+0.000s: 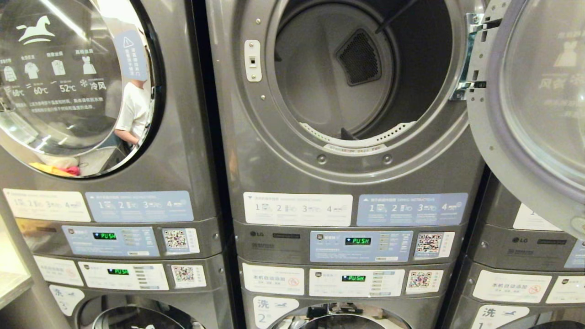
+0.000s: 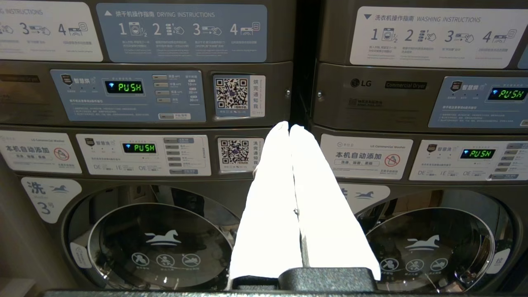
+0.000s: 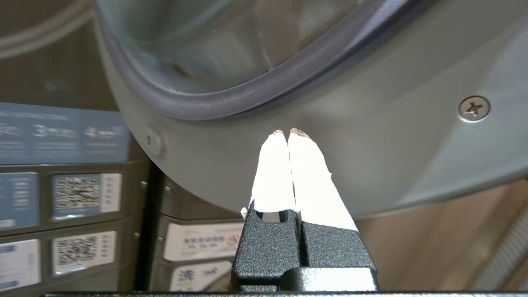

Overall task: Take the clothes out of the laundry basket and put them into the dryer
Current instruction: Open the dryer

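Observation:
The grey dryer stands straight ahead, its round drum bare inside. Its door hangs swung out to the right. Neither arm shows in the head view. My right gripper is shut with nothing in it, its white fingertips close under the grey rim of the open door. My left gripper is also shut and holds nothing; it points at the seam between two stacked machines, level with the control panels. The clothes and the laundry basket are out of view.
A second stacked machine with a closed glass door stands at the left, a third at the right behind the open door. Washer doors sit below the panels. A person is reflected in the left door's glass.

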